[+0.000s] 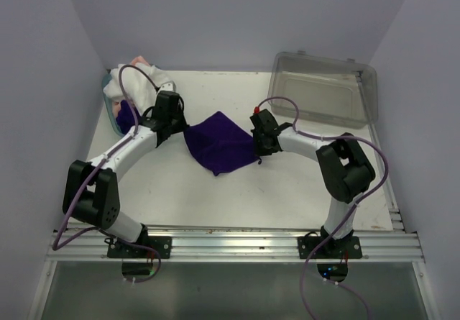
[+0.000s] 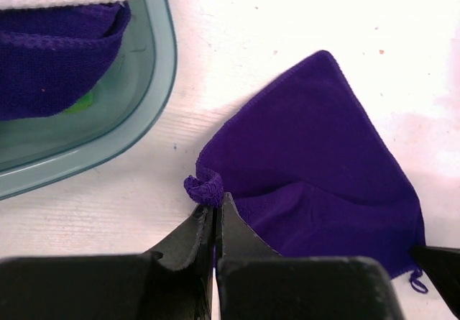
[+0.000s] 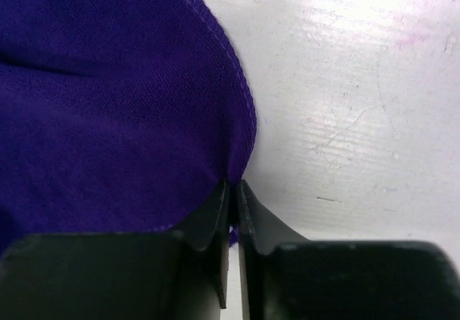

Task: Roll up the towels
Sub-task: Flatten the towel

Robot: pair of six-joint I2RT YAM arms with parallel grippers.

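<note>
A dark purple towel (image 1: 221, 144) lies spread on the white table between my two grippers. My left gripper (image 1: 180, 127) is shut on its left corner, which curls just past the fingertips in the left wrist view (image 2: 205, 188). My right gripper (image 1: 257, 146) is shut on the towel's right edge (image 3: 231, 177). The purple towel fills the left half of the right wrist view (image 3: 108, 97). A white towel (image 1: 131, 83), a peach-pink towel (image 1: 139, 61) and another dark purple towel (image 1: 126, 116) sit in the teal basket (image 2: 154, 83) at the far left.
A clear grey plastic bin (image 1: 323, 88) stands at the far right of the table. The teal basket (image 1: 111, 115) sits close behind my left arm. White walls enclose the table on three sides.
</note>
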